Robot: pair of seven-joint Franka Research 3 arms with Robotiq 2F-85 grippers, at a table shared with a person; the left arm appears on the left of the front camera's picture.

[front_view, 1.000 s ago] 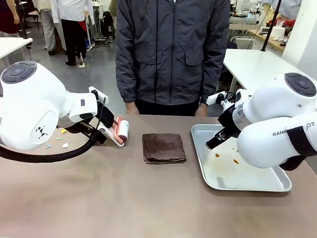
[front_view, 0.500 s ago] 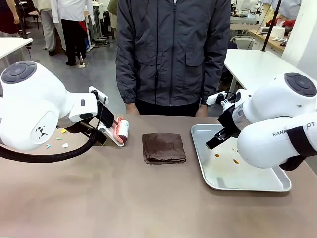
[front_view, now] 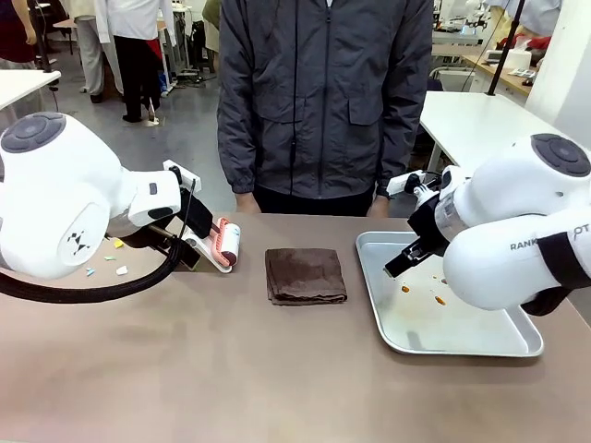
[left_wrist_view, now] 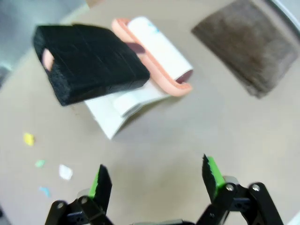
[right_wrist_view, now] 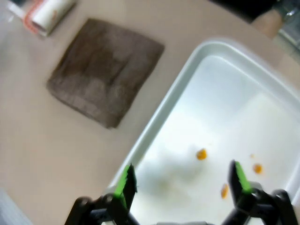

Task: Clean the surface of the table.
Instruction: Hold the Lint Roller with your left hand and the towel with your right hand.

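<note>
The brownish-tan table (front_view: pixel 277 369) carries several small coloured paper scraps (front_view: pixel 118 268) at its left, seen close up as scraps (left_wrist_view: pixel 65 172) in the left wrist view. My left gripper (left_wrist_view: pixel 157 177) hovers open above bare table, just short of a white lint roller (left_wrist_view: pixel 159 51) in a pink holder; a black foam block (left_wrist_view: pixel 89 61) sits over its handle end. A folded brown cloth (front_view: pixel 305 275) lies in the middle. My right gripper (right_wrist_view: pixel 182 180) hangs open over the near-left edge of a metal tray (right_wrist_view: pixel 154 126), holding nothing.
The tray (front_view: pixel 462 346) at the right holds a few orange crumbs (right_wrist_view: pixel 201 153). A person in a dark jacket (front_view: pixel 323 92) stands at the far edge with hands down at the table's rim. The cloth (right_wrist_view: pixel 105 70) lies left of the tray.
</note>
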